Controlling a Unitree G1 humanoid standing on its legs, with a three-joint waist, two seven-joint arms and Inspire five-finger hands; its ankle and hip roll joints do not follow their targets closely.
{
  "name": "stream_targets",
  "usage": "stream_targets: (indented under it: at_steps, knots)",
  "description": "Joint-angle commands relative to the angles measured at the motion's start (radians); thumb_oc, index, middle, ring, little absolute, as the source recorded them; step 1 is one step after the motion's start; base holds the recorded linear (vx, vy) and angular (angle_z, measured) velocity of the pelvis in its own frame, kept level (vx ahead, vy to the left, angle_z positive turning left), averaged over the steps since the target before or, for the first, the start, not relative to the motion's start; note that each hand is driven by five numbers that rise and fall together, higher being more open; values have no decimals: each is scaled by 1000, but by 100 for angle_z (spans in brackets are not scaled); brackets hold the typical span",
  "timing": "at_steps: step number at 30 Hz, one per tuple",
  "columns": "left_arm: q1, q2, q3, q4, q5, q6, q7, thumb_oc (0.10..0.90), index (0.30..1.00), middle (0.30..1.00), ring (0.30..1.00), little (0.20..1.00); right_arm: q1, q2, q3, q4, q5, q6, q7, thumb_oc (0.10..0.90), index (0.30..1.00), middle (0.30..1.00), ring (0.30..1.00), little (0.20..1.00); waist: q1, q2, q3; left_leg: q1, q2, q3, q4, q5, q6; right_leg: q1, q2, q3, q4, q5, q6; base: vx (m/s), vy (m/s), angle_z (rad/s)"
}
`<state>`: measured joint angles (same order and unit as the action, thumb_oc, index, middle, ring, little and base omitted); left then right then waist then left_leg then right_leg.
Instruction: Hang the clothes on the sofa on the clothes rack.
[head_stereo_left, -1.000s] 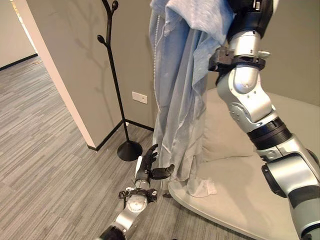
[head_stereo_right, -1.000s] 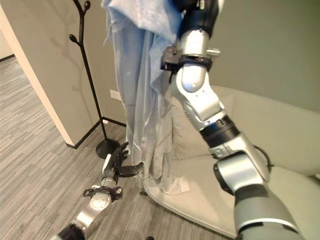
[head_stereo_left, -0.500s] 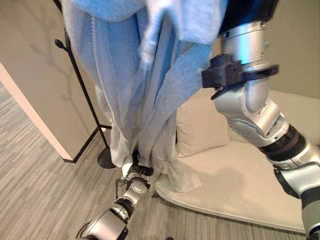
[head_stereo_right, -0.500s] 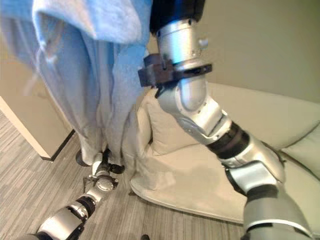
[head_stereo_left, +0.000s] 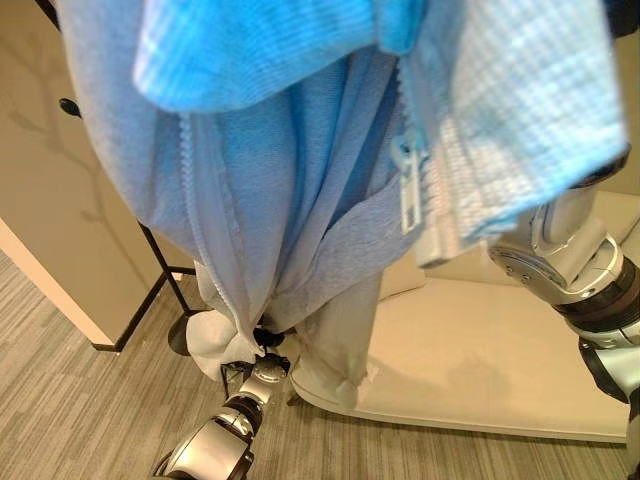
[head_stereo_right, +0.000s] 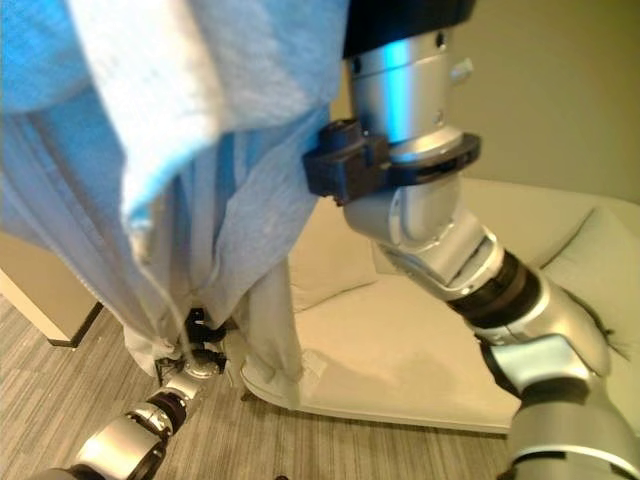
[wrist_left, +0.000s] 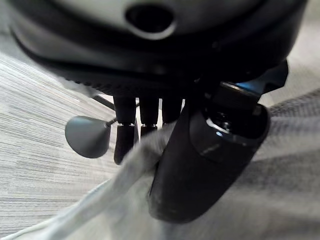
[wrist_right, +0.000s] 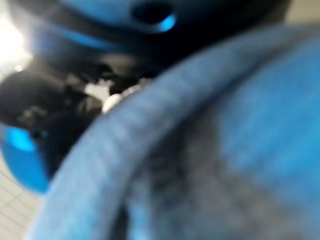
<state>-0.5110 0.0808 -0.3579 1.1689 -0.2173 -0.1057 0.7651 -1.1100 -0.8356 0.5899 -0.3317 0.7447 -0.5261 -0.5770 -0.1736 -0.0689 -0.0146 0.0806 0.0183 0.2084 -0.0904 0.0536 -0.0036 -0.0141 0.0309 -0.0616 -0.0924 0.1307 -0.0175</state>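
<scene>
A light blue zip-up garment (head_stereo_left: 280, 180) hangs high and close in front of me, its pale hem reaching down to the sofa's edge. My right arm (head_stereo_right: 420, 200) rises beside it, and my right hand (wrist_right: 55, 115) is shut on the garment's blue edge in the right wrist view. Low down, my left hand (head_stereo_left: 268, 338) sits at the hem. In the left wrist view its thumb (wrist_left: 210, 155) and fingers (wrist_left: 125, 142) pinch the pale cloth (wrist_left: 135, 160). The black clothes rack (head_stereo_left: 160, 265) stands behind the garment on the left, mostly hidden, with its round base (wrist_left: 86, 136) on the floor.
A beige sofa (head_stereo_left: 480, 350) with a cushion (head_stereo_right: 330, 255) lies to the right of the hanging garment. A tan wall corner (head_stereo_left: 60, 250) stands at the left behind the rack. Grey plank floor (head_stereo_left: 80, 420) runs in front.
The garment has come much closer and now covers most of the rack. My left hand, open beside the cloth a second ago, has gone under the hem and closed on it.
</scene>
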Motion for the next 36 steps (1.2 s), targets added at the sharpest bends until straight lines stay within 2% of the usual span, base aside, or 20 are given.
stream_targets:
  at_steps: [1,5,8,11,12,13,15,17,21,24,27,30,32,33,36]
  knots:
    - [-48,112,15,-110,32,-103,136,400,300,300,300,300,54,-30,-121,83,-4,-49,-41,400,300,300,300,300,75,-2,-80,-17,71,-68,3,-59,-77,29,-93,14,5,-82,139,0,0,0]
    - [58,231,91,-437,127,-110,199,400,300,300,300,300,177,-64,-186,45,-42,-17,-8,400,300,300,300,300,104,2,-78,-25,72,-84,3,-54,-79,38,-94,-10,5,-90,137,-9,-31,18]
    - [165,365,205,-711,276,-71,235,400,300,300,300,300,254,-73,-248,33,-70,3,29,400,300,300,300,300,132,4,-79,-32,75,-97,3,-50,-81,44,-93,-28,5,-98,134,1,-45,21]
    - [267,465,352,-881,436,-15,242,400,300,300,300,300,314,-59,-321,30,-103,27,68,400,300,300,300,300,154,8,-80,-34,78,-109,3,-50,-84,50,-89,-39,5,-106,131,5,-64,17]
    - [322,513,441,-963,509,0,243,400,300,300,300,300,343,-49,-358,34,-116,36,95,400,300,300,300,300,167,10,-82,-36,82,-116,3,-48,-87,53,-87,-47,5,-109,129,1,-62,23]
    - [329,514,446,-971,512,3,240,400,300,300,300,300,345,-46,-360,32,-115,37,97,400,300,300,300,300,165,9,-83,-36,82,-117,3,-48,-87,53,-87,-47,5,-110,129,-1,-60,21]
    - [392,569,569,-1047,555,-8,248,400,300,300,300,300,368,-38,-395,37,-125,47,128,400,300,300,300,300,188,13,-79,-42,85,-127,3,-42,-92,55,-81,-56,5,-115,127,-2,-61,15]
    - [439,600,652,-1118,568,-16,243,400,300,300,300,300,392,-27,-418,22,-134,54,155,400,300,300,300,300,198,17,-75,-51,87,-138,3,-32,-98,54,-79,-66,5,-119,125,-12,-53,20]
    - [471,592,720,-1183,551,-48,232,400,300,300,300,300,432,-24,-470,-11,-184,52,168,400,300,300,300,300,231,19,-39,-92,79,-164,3,-7,-105,46,-85,-104,5,-117,124,-84,1,24]
    - [441,549,691,-1207,537,-74,216,400,300,300,300,300,489,-16,-521,-39,-263,72,141,400,300,300,300,300,225,7,-7,-107,102,-112,20,7,-101,41,-119,-178,9,-107,126,-144,88,62]
    - [483,484,666,-1222,509,-112,183,400,300,300,300,300,572,55,-514,-92,-302,92,164,400,300,300,300,300,213,4,-7,-59,171,-103,29,-3,-119,34,-147,-184,23,-95,136,-25,247,103]
    - [479,461,639,-1213,483,-136,172,400,300,300,300,300,623,90,-511,-105,-298,91,165,400,300,300,300,300,200,9,12,-61,265,-104,11,58,-145,13,-188,-192,48,-98,158,-67,287,2]
    - [465,461,623,-1195,475,-146,174,400,300,300,300,300,671,99,-532,-107,-334,100,145,400,300,300,300,300,190,20,26,-90,317,-97,3,88,-161,7,-215,-204,62,-103,177,-65,361,5]
    - [457,457,615,-1195,474,-151,170,400,300,300,300,300,712,107,-557,-105,-361,102,130,400,300,300,300,300,186,31,30,-100,328,-95,3,84,-166,5,-231,-210,68,-99,189,-18,395,13]
    - [474,447,592,-1191,479,-173,146,400,300,300,300,300,816,137,-620,-101,-440,132,95,400,300,300,300,300,181,65,20,-101,310,-90,18,45,-181,22,-285,-224,80,-89,208,62,490,19]
